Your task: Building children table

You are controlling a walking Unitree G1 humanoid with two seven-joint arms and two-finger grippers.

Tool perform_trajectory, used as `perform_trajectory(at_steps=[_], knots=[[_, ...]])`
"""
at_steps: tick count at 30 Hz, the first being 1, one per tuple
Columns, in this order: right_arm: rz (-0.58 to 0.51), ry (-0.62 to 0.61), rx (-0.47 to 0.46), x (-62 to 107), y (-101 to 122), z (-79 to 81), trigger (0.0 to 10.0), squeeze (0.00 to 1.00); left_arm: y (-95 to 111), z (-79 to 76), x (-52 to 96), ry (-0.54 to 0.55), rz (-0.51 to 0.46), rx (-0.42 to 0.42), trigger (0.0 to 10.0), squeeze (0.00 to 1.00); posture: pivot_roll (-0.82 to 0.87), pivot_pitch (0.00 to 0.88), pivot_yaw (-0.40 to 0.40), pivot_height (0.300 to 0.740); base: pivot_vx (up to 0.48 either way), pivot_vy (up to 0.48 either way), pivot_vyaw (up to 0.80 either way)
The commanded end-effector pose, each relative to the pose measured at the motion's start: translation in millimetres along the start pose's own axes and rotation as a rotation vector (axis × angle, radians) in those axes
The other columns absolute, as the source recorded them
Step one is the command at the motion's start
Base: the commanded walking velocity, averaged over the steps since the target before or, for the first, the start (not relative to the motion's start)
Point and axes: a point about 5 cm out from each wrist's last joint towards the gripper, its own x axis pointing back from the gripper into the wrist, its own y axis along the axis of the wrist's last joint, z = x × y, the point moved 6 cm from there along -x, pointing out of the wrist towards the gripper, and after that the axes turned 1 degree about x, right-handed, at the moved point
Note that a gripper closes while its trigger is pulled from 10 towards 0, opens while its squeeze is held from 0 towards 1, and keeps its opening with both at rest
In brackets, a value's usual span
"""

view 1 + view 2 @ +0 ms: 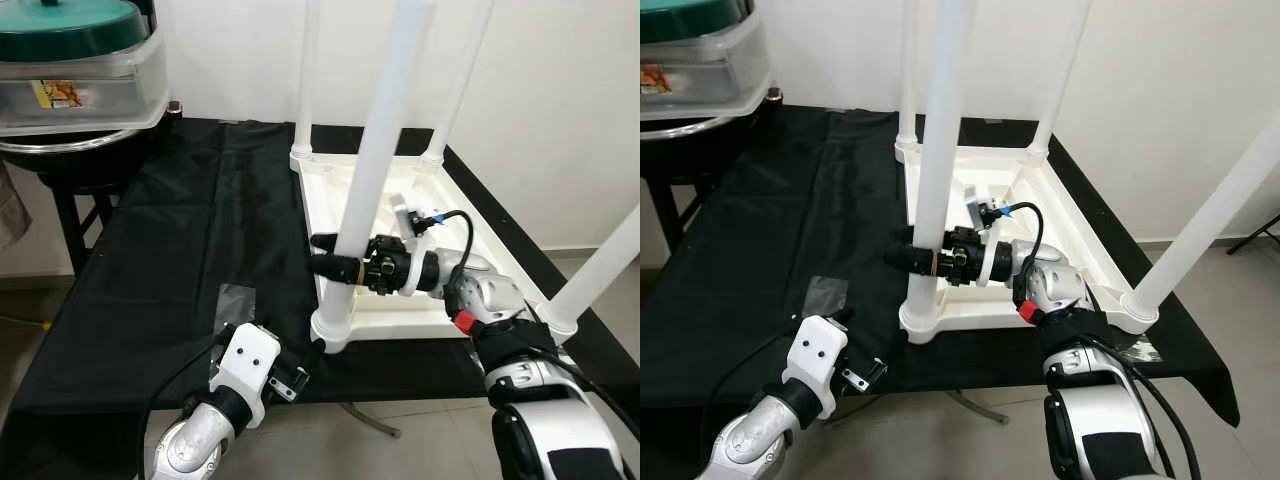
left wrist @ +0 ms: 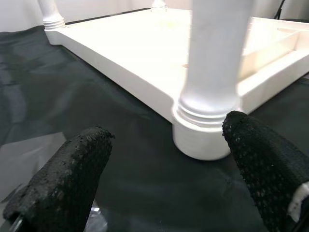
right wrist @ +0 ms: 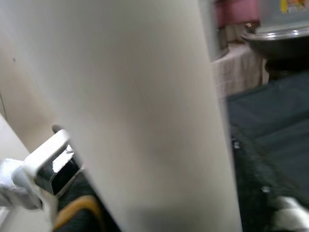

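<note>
Right pincer (image 1: pixel 330 255) clamped; left pincer (image 2: pixel 164 179) spread, low.

An upturned white plastic children's tabletop (image 1: pixel 1060 215) lies on the black-cloth-covered table (image 1: pixel 760 240), four round white legs pointing up. The right tool (image 1: pixel 902 257) is clamped around the near-left white leg (image 1: pixel 938 150), low on its shaft. The left tool (image 1: pixel 845 318) hovers at the table's front edge, near that leg's base socket (image 1: pixel 920 325).

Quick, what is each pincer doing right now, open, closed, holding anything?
Left pincer: open, holding nothing, just short of the near table leg's base.
Right pincer: closed around that same near table leg.
</note>
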Motion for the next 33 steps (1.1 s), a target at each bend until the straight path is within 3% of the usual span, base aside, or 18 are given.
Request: perform_trajectory(at_steps=[1, 2, 3, 5, 7, 9, 13, 15, 16, 17, 19, 22, 25, 26, 27, 30, 31, 33], knots=[[0.045, 0.021, -0.011, -8.8, -8, 0.1, 0.0, 0.0, -1, -2.7, 1.3, -0.004, 0.003, 0.003, 10.0, 0.0, 0.1, 0.041, -0.11, 0.74, 0.0, 0.0, 0.0], [0.045, 0.021, -0.011, -8.8, -8, 0.1, 0.0, 0.0, -1, -2.7, 1.3, -0.004, 0.003, 0.003, 10.0, 0.0, 0.1, 0.041, -0.11, 0.74, 0.0, 0.0, 0.0], [0.064, -0.086, 0.036, -14.8, -11, -13.3, 0.0, 0.0, -1, -3.0, 1.1, -0.004, 0.003, 0.003, 10.0, 0.0, 0.1, 0.042, -0.113, 0.74, 0.0, 0.0, 0.0], [0.064, -0.086, 0.036, -14.8, -11, -13.3, 0.0, 0.0, -1, -3.0, 1.1, -0.004, 0.003, 0.003, 10.0, 0.0, 0.1, 0.042, -0.113, 0.74, 0.0, 0.0, 0.0], [0.053, -0.511, 0.158, -14.6, 1, -60.7, 0.0, 0.0, -1, -3.5, 0.8, -0.004, 0.002, 0.003, 10.0, 0.0, 0.1, 0.044, -0.112, 0.74, 0.0, 0.0, 0.0], [0.016, -0.791, 0.168, -5.2, 10, -84.6, 0.0, 0.0, -1, -3.3, 0.7, -0.004, 0.002, 0.005, 10.0, 0.0, 0.09, 0.047, -0.108, 0.74, 0.0, 0.0, 0.0], [-0.004, -0.98, 0.184, 3.2, 10, -92.8, 0.0, 0.0, -1, -3.0, 0.6, -0.007, 0.003, 0.006, 10.0, 0.0, 0.08, 0.05, -0.106, 0.74, 0.0, 0.0, 0.0], [-0.02, -1.193, 0.235, 17.1, 11, -94.9, 0.0, 0.0, -1, -3.1, 0.5, -0.009, 0.004, 0.006, 10.0, 0.0, 0.08, 0.05, -0.106, 0.74, 0.0, 0.0, 0.0], [-0.02, -1.193, 0.235, 17.1, 11, -94.9, 0.0, 0.0, -1, -3.1, 0.5, -0.009, 0.004, 0.006, 10.0, 0.0, 0.08, 0.05, -0.106, 0.74, 0.0, 0.0, 0.0], [-0.038, -1.301, 0.221, 24.3, 8, -92.7, 0.0, 0.0, -1, -2.9, 0.2, -0.009, 0.004, 0.006, 10.0, 0.0, 0.09, 0.052, -0.105, 0.74, 0.0, 0.0, 0.0], [-0.038, -1.301, 0.221, 24.3, 8, -92.7, 0.0, 0.0, -1, -2.9, 0.2, -0.009, 0.004, 0.006, 10.0, 0.0, 0.09, 0.052, -0.105, 0.74, 0.0, 0.0, 0.0], [-0.142, -1.531, 0.15, 32.9, 2, -72.3, 0.0, 0.0, 0, -2.4, 0.3, -0.006, 0.004, 0.005, 10.0, 0.0, 0.09, 0.055, -0.108, 0.74, 0.0, 0.0, 0.0], [-0.166, -1.559, 0.146, 31.9, 2, -68.4, 0.0, 0.0, 0, -2.2, 0.3, -0.004, 0.004, 0.006, 10.0, 0.0, 0.09, 0.055, -0.108, 0.74, 0.0, 0.0, 0.0], [-0.207, -1.594, 0.154, 29.3, 5, -66.1, 8.1, 0.0, -1, -2.2, -0.2, -0.005, 0.005, 0.006, 10.0, 0.0, 0.09, 0.055, -0.105, 0.74, 0.0, 0.0, 0.0], [-0.224, -1.609, 0.149, 29.2, 6, -66.2, 10.0, 0.0, -1, -2.1, -0.3, -0.005, 0.005, 0.007, 10.0, 0.0, 0.09, 0.055, -0.105, 0.74, 0.0, 0.0, 0.0], [-0.26, -1.575, 0.174, 24.6, 11, -65.7, 10.0, 0.0, -1, -2.1, -0.3, -0.006, 0.006, 0.008, 10.0, 0.0, 0.08, 0.056, -0.105, 0.74, 0.0, 0.0, 0.0], [-0.29, -1.513, 0.2, 18.0, 17, -63.1, 10.0, 1.0, -1, -2.1, -0.5, -0.007, 0.006, 0.008, 10.0, 0.0, 0.08, 0.056, -0.102, 0.74, 0.0, 0.0, 0.0], [-0.327, -1.436, 0.286, 11.1, 29, -57.6, 10.0, 1.0, -1, -2.1, -0.7, -0.009, 0.007, 0.007, 10.0, 0.0, 0.08, 0.054, -0.102, 0.74, 0.0, 0.0, 0.0]])
